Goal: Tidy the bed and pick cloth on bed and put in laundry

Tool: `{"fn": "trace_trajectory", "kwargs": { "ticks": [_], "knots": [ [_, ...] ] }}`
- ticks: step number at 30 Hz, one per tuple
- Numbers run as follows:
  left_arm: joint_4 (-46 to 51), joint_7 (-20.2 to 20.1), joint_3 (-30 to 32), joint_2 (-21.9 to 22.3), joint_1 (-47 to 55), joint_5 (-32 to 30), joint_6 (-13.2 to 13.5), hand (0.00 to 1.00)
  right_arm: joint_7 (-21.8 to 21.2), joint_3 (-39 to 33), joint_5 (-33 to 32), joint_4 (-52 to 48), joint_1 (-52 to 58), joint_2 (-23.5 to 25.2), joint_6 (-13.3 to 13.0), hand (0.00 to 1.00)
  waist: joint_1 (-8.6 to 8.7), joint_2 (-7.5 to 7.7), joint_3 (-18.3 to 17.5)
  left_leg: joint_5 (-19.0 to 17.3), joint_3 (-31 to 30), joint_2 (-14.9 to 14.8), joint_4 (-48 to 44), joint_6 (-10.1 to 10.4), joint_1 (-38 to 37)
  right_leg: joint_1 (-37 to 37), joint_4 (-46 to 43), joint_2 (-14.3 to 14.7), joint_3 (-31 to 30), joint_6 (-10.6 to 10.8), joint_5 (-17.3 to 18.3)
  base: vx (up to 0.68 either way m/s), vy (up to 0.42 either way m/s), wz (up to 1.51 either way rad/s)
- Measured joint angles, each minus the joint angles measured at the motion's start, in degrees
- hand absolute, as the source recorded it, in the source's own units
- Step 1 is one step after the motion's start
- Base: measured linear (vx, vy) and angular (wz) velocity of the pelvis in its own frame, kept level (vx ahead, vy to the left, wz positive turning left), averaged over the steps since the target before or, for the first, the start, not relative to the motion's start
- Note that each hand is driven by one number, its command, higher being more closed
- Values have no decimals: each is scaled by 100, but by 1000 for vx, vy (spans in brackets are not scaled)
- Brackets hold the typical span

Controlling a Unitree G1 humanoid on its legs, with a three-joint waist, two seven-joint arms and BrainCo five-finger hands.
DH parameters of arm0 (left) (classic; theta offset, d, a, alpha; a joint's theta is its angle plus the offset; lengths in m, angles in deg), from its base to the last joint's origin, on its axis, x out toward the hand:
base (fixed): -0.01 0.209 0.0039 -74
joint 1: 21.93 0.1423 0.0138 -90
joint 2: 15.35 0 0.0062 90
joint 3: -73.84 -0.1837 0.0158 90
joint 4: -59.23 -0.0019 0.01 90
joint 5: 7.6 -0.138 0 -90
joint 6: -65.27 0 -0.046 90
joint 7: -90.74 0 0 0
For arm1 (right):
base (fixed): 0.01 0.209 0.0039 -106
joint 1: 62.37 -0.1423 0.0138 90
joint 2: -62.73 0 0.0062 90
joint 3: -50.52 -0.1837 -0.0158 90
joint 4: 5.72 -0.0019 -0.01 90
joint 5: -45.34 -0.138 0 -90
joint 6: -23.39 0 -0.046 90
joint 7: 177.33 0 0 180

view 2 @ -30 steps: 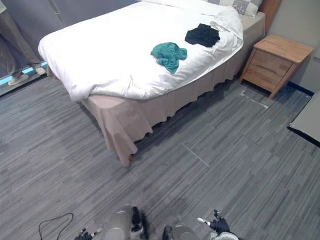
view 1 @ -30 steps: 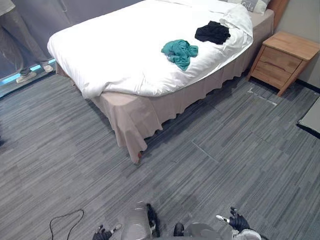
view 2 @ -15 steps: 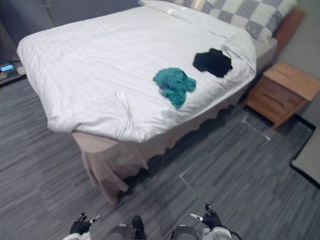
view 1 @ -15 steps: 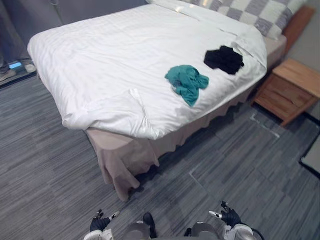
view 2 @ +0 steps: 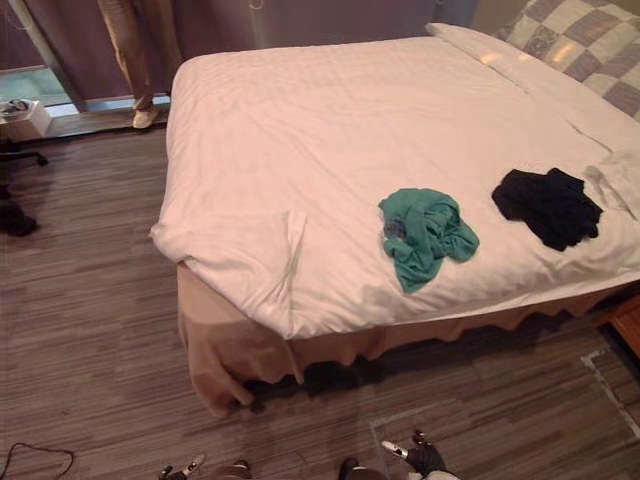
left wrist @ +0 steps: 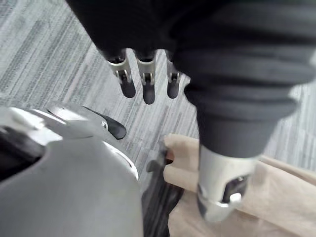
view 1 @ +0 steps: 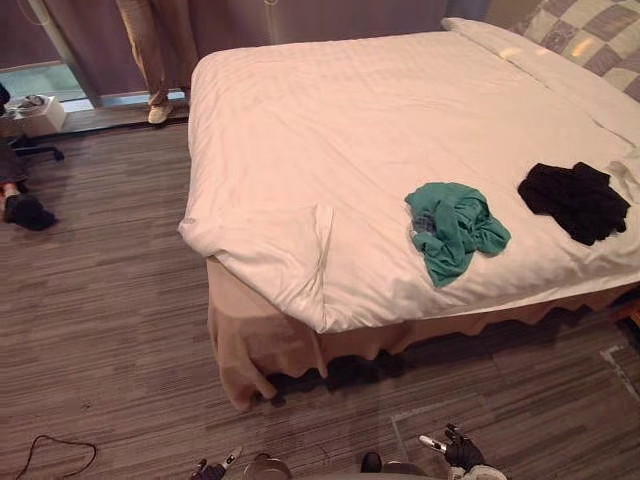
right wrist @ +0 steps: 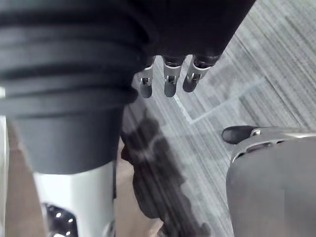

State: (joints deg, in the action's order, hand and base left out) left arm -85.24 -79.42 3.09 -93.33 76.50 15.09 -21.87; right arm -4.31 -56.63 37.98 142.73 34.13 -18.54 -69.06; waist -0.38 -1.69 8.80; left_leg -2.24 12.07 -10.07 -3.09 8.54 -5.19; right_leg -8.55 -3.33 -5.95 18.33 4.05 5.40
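I see teal cloth (view 1: 455, 228) crumpled on bed (view 1: 300, 120), near edge, right side; black cloth (view 1: 575, 200) just right of it. I judge both light, soft, floppy: pinch raised middle folds. Left hand (left wrist: 147, 89), right hand (right wrist: 169, 84) low over floor, fingers relaxed, empty.

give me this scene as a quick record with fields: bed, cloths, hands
bed: white duvet on it, its near corner folded over
teal cloth: crumpled on the duvet, by the near edge
black cloth: crumpled on the duvet, right of the teal cloth, apart from it
pillow: checked, far right
left robot hand: above floor, fingers straight, holding nothing
right robot hand: same
person: legs beyond the bed
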Motion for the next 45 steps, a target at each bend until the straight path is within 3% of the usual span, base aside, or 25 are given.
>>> {"fn": "trace_trajectory", "kwargs": {
  "ticks": [4, 7, 9, 13, 17, 22, 24, 27, 31, 37, 43, 45],
  "knots": [
    [724, 0, -1, -365, -176, 773, 489, 0, 77, -86, -7, 1, -1, -6, 74, 0, 39, -1, -10, 232, -34, 74, 358, -16, -130, -52, 27, -38, 168, 2, -7, -70, 13, 18],
    [1461, -1, -8, -499, -376, 752, 669, 0, 129, -129, -1, -2, 110, -17, 79, 0, 111, -62, -57, 489, -35, 112, 835, -48, -223, -22, 118, -31, 336, 37, -11, -126, 12, 32],
    [1926, 40, -13, -643, -510, 472, 688, 0, 145, -137, -1, -8, 162, -16, 76, 0, 108, -92, -94, 512, 6, 145, 904, -92, -166, 42, 194, -14, 338, 88, -48, -61, 24, -1],
    [2784, 280, -58, -1407, -1002, -409, 689, 0, 267, -119, -5, -53, 292, -3, 17, 0, 125, -73, -123, 485, 171, 181, 935, -96, -95, 38, 412, -18, 294, 113, -196, -19, 37, -6],
    [3093, 214, -279, -1861, -1383, -584, 671, 0, 356, -61, -15, -148, 368, -19, 15, 0, 138, -77, -218, 486, 346, 190, 935, -92, -107, 36, 518, -24, 157, 80, -372, 85, 24, -18],
    [3052, -74, -887, -2049, -1949, -1004, 511, 0, 362, -26, -95, -148, 297, -19, 53, 0, 201, -70, -253, 489, 641, 247, 904, -89, -216, 5, 578, -43, -34, 68, -403, 91, 23, -19],
    [3014, -166, -1194, -2178, -2160, -1404, 505, 0, 360, 7, -155, -141, 303, -18, 79, 0, 318, -65, -253, 489, 810, 256, 904, -89, -320, -62, 599, -48, -98, 67, -404, 46, 8, -17],
    [2941, -299, -1477, -2288, -2462, -1484, 443, 0, 348, 52, -153, -133, 346, -18, 83, 0, 380, -66, -252, 489, 932, 249, 905, -89, -351, -42, 599, -44, -177, 55, -411, -5, 1, -16],
    [2237, -407, -1921, -2294, -2999, -1664, 166, 0, 337, 193, -154, -129, 436, 7, 82, 0, 475, -62, -249, 486, 1086, 227, 939, -93, -340, 75, 541, -31, -289, 34, -424, -58, 2, -14],
    [1295, -389, -2207, -2297, -3509, -1912, -9, 0, 311, 271, -151, -145, 501, 48, 104, 0, 654, -37, -216, 493, 1272, 200, 940, -100, -103, 450, 536, -1, -467, 27, -548, -60, 0, -16],
    [884, -205, -2380, -2372, -4355, -2443, -114, 0, 295, 431, -163, -325, 200, -48, 70, 0, 706, -74, 279, 587, 1430, 199, 909, -148, 163, 887, 357, -15, -667, -1, -644, -36, 5, -14],
    [803, -58, -2519, -2486, -4993, -2532, -158, 0, 283, 464, -216, -343, -214, -64, 69, 0, 792, -75, 689, 710, 1438, 209, 905, -210, 504, 1238, 337, -13, -750, -42, -787, -38, -5, -4]
  ]
}}
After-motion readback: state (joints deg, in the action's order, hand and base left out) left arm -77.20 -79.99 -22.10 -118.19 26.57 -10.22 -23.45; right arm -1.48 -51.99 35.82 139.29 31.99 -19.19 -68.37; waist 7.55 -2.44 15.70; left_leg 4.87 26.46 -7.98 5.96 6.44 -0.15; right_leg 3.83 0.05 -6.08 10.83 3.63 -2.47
